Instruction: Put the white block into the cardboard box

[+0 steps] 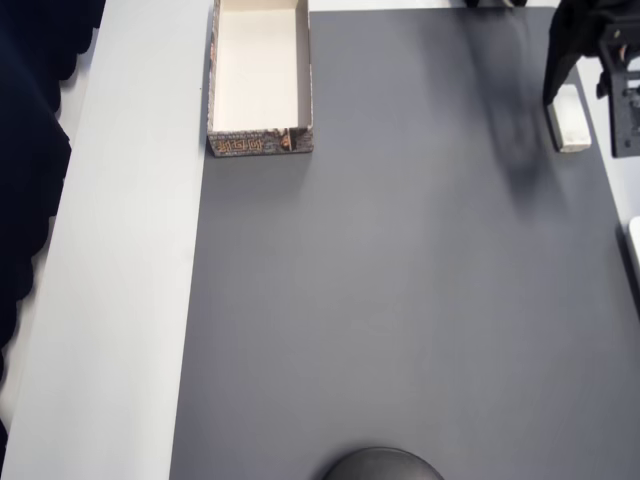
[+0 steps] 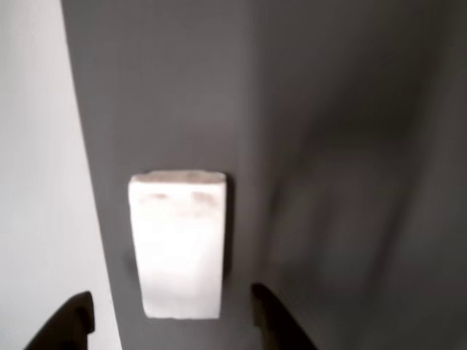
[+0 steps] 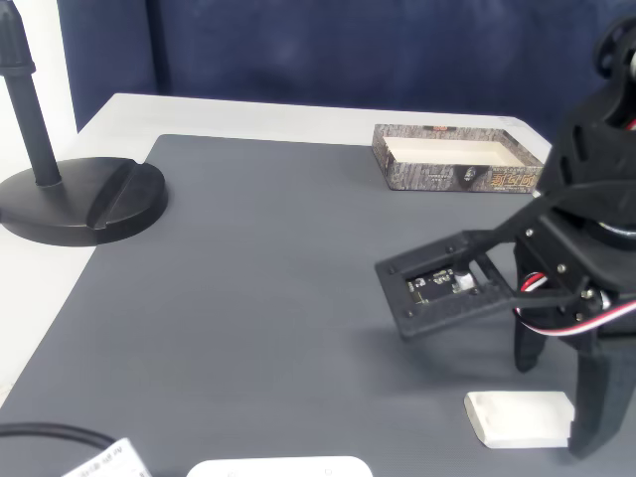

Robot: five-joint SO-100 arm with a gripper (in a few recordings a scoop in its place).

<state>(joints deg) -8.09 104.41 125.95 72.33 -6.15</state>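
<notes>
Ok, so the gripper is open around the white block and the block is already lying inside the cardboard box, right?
Not quite. The gripper is open around the white block, but the block lies on the grey mat, not in the cardboard box. The overhead view shows the box across the mat from the block, its inside bare.

The black arm bends low over the table, its gripper (image 3: pixel 561 397) pointing down with fingers spread apart.

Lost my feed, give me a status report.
Pincer open, straddling the white block, not closed on it. Block flat on the grey mat. Cardboard box empty, across the mat. Path between looks clear.
</notes>
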